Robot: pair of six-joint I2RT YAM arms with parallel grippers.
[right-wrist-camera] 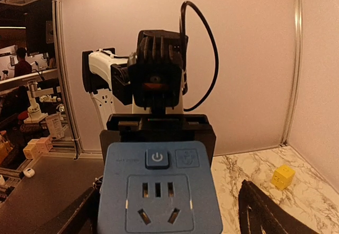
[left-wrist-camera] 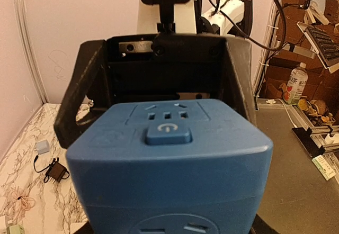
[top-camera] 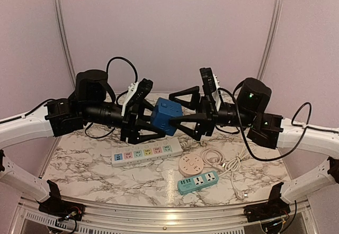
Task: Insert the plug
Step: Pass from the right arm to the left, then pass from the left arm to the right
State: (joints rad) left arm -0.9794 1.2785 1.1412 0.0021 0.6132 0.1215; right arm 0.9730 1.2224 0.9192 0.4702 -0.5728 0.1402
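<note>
Handover in mid-air: we see the blue socket cube held above the desk, at the centre of the overhead view. The left pincer is clamped on its 9 o'clock side, and the right pincer stands apart around its 3 o'clock side — the right wrist view shows a gap beside one finger. The plug, as we read it, ends the white cord lying at 5 o'clock on the desk. Done well, we judge, the right arm tilts around the cube and grips it again, while the left grips squarely — socket face unobstructed.
</note>
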